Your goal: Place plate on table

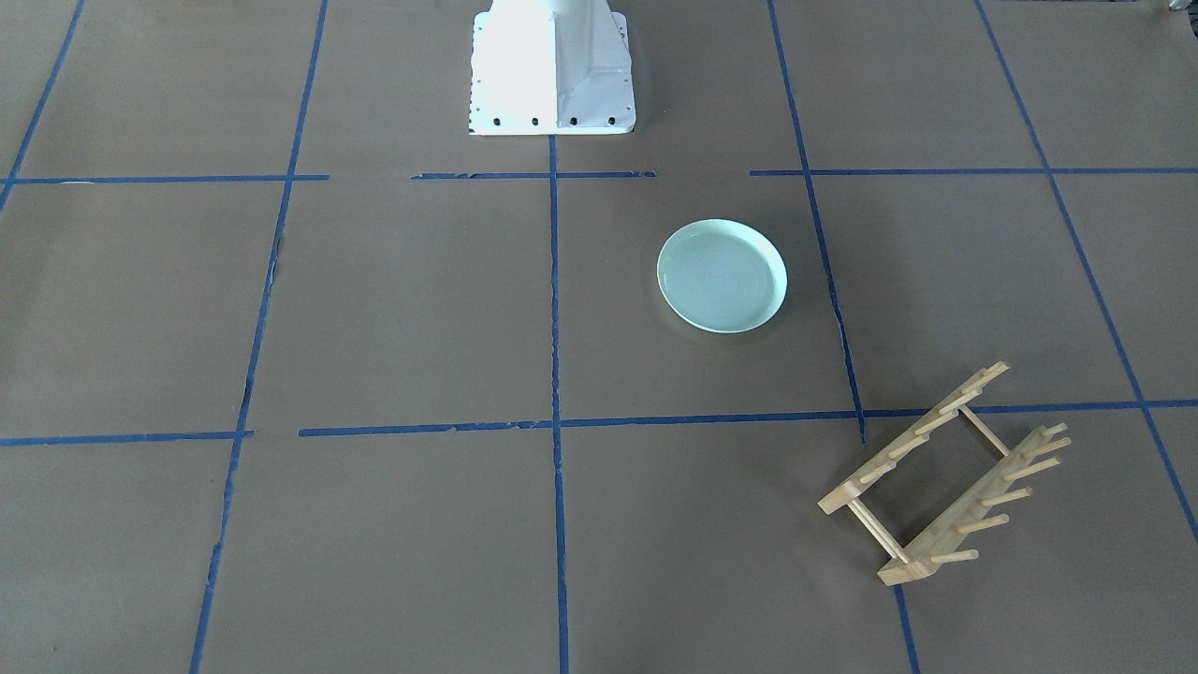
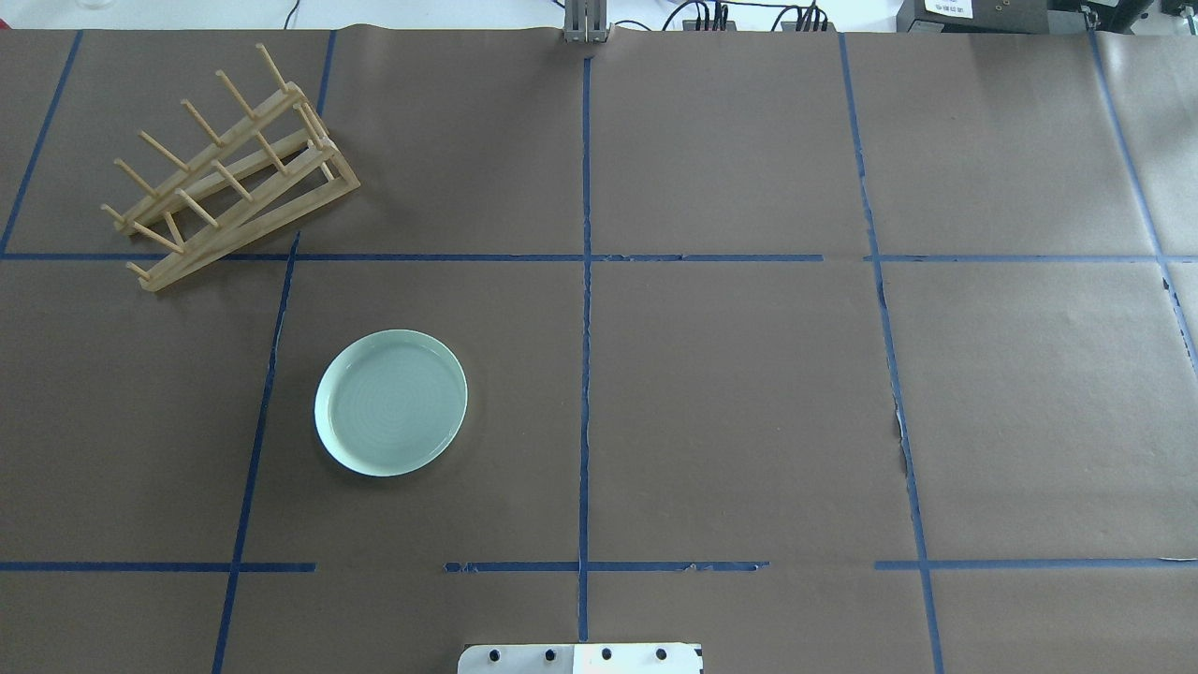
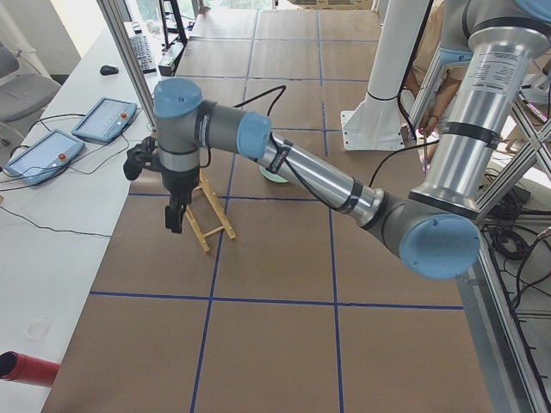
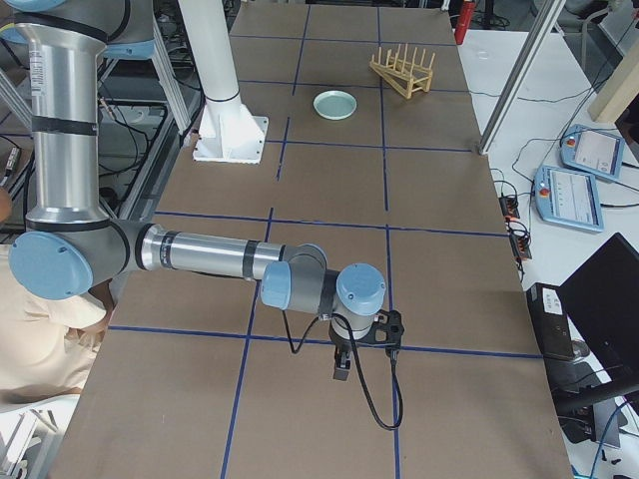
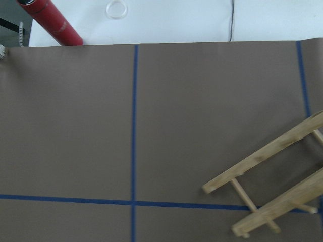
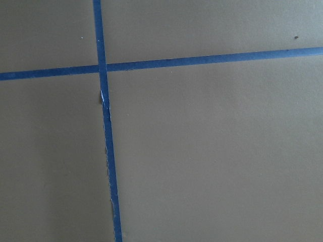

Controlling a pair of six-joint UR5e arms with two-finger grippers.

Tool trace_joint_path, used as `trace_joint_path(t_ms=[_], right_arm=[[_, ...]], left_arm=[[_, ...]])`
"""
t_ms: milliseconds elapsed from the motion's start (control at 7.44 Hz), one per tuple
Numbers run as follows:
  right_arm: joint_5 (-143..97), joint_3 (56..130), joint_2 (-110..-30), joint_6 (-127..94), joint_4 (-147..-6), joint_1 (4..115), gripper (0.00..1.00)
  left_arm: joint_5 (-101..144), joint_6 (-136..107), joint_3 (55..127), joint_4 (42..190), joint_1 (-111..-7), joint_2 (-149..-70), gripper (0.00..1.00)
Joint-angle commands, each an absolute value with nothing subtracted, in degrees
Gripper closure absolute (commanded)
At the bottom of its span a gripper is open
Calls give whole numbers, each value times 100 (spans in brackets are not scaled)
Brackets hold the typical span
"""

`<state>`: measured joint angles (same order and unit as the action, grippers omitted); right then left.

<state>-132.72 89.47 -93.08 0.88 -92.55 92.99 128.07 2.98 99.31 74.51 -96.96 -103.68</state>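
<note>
The pale mint-green plate (image 1: 722, 276) lies flat and upright on the brown paper-covered table (image 1: 421, 309), alone in its square; it also shows in the overhead view (image 2: 391, 402) and small in the exterior right view (image 4: 334, 104). The left gripper (image 3: 175, 215) hangs above the table beside the wooden rack (image 3: 207, 211), away from the plate. The right gripper (image 4: 341, 364) hangs over bare table at the robot's right end, far from the plate. Both grippers show only in the side views, so I cannot tell whether they are open or shut. Neither holds anything that I can see.
The light wooden peg rack (image 2: 229, 168) stands upright on the table beyond the plate, also in the left wrist view (image 5: 272, 191). The white robot base (image 1: 552, 65) stands at the table's middle edge. A red cylinder (image 5: 50, 20) lies off the table's left end.
</note>
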Motion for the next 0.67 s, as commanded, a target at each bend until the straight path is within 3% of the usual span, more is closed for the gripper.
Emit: trace_joint_path(t_ms=[0, 537], right_arm=[[-13271, 8947, -9308, 88, -9255, 9299, 0], [-13271, 8947, -9308, 88, -9255, 9299, 0]], left_arm=[[12981, 1028, 9633, 7471, -10037, -9513, 0], [13623, 704, 9589, 7515, -10011, -9053, 0]])
